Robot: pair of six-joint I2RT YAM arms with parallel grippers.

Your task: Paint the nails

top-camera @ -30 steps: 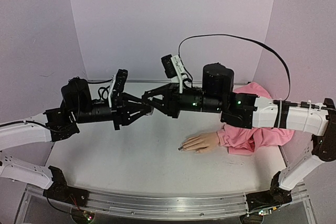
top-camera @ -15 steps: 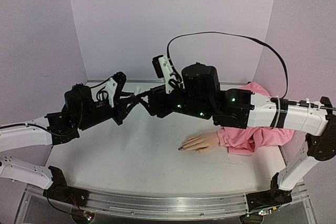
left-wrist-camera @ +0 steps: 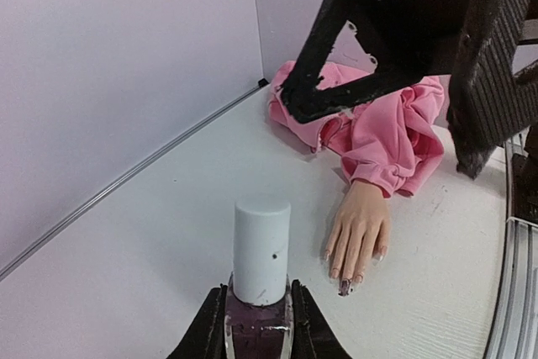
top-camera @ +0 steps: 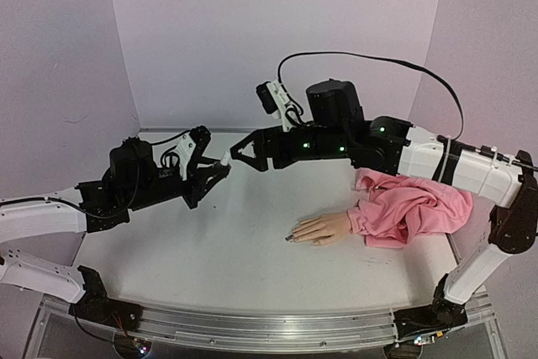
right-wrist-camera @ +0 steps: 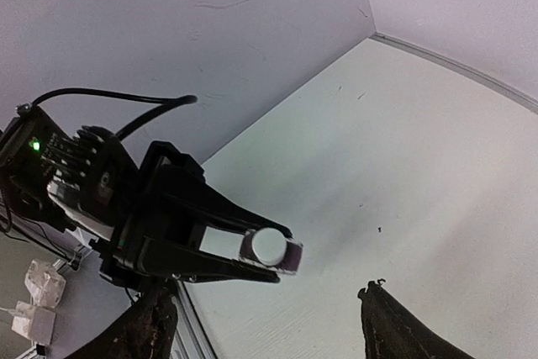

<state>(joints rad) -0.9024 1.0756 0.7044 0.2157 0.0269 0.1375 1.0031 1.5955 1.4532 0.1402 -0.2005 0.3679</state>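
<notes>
My left gripper [top-camera: 220, 166] [left-wrist-camera: 257, 296] is shut on a small bottle of dark polish [left-wrist-camera: 257, 325] whose white cap [left-wrist-camera: 261, 245] is on. The bottle [top-camera: 224, 161] [right-wrist-camera: 271, 247] hangs above the table's left half. My right gripper [top-camera: 238, 157] [right-wrist-camera: 265, 296] stands open just off the cap, its jaws wide and holding nothing. The flesh-coloured mannequin hand [top-camera: 321, 228] [left-wrist-camera: 361, 220] lies flat at centre right, fingers pointing left. Most of its nails [left-wrist-camera: 360, 277] are pale; one nail [left-wrist-camera: 343, 289] is dark. A pink sleeve [top-camera: 412, 212] [left-wrist-camera: 378, 132] covers the wrist.
Lilac walls [top-camera: 277, 31] close the back and both sides of the white table [top-camera: 210, 266]. A metal rail [top-camera: 252, 329] runs along the near edge. The right arm's black cable [top-camera: 370, 60] arcs above it.
My right gripper, shut at the bottle's cap a second ago, has opened and drawn back to the right. The left gripper with the bottle has shifted slightly left.
</notes>
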